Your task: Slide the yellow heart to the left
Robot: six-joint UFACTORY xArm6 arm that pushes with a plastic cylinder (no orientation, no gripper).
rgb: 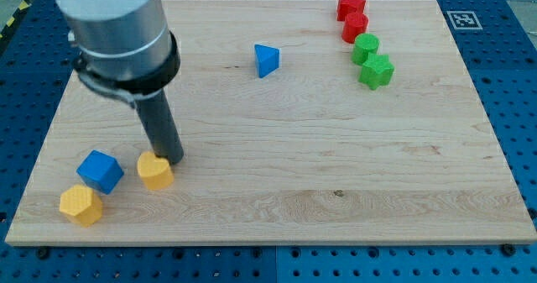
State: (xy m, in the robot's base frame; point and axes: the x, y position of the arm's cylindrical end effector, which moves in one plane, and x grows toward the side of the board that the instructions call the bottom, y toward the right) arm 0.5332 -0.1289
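Yellow heart touched by tip at its upper right, placed for leftward push; blue cube just left. End effector is plain rod, no jaws.

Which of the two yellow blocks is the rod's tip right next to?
The yellow heart, right of the blue cube. My tip sits at its upper right edge; the other yellow block lies farther left, near the board's corner.

Blocks counted: eight. Two yellow, two blue, two red. Two green — total: eight.
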